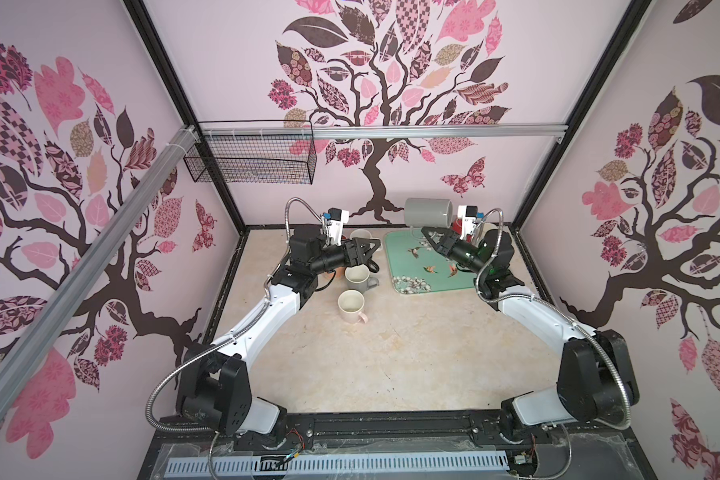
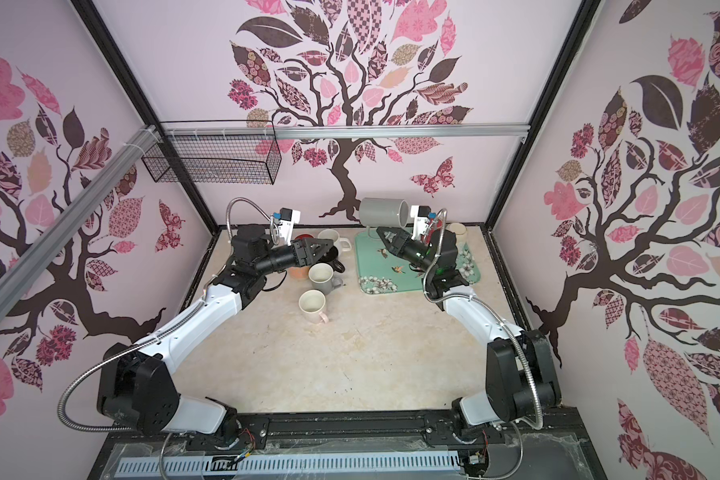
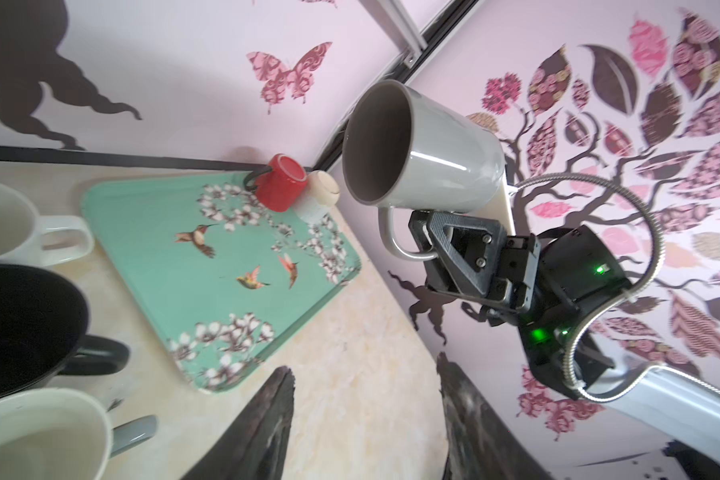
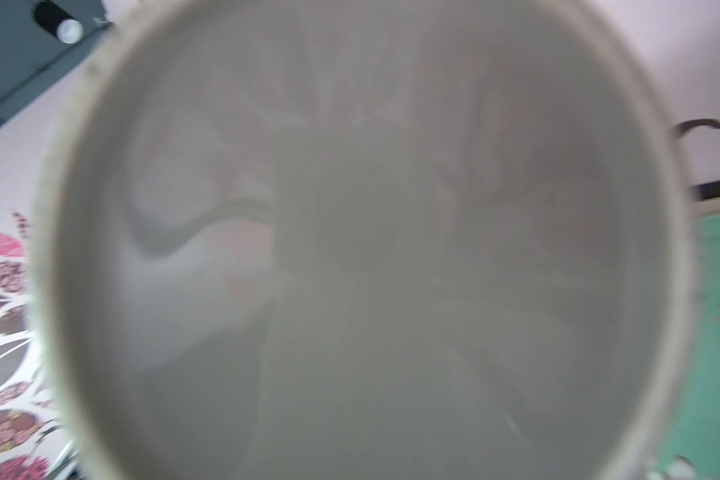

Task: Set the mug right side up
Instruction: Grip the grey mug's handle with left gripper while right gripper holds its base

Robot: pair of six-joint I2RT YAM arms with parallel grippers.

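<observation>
**Room.** Three walls (image 1: 233,75) papered pale pink, printed with dark brown trees, pink patterned leaves and butterflies. Black corner posts (image 1: 165,70). An aluminium rail (image 1: 433,132) crosses the back wall. A black wire basket (image 1: 250,160) hangs from its left end; its contents are unclear.

**Surface.** Beige marbled desk (image 1: 391,353), matt, with faint scuffs.

**On the desk, right rear.** Mint-green rectangular tray (image 1: 404,266) printed with hummingbirds and white blossom. A small red mug (image 3: 281,187) stands at its far corner, with a small cream cup (image 3: 319,195) just beside it.

**On the desk, centre-left.** Several upright mugs close together, among them:
- cream mug with pink handle (image 1: 350,307), nearest the front;
- cream mug with grey handle (image 1: 357,279);
- black mug (image 3: 21,324);
- white mug (image 2: 329,237), furthest back.

**Task item.** Grey ceramic mug (image 1: 429,212), held in the air above the tray's far edge. It lies on its side with the handle underneath. Its base faces the right wrist camera and fills that view (image 4: 371,249).

**Right gripper** (image 3: 427,237). Clamped on the grey ceramic mug's handle.

**Left gripper** (image 1: 375,245). Over the mug group, with its fingers (image 3: 267,415) spread apart and nothing between them.
</observation>
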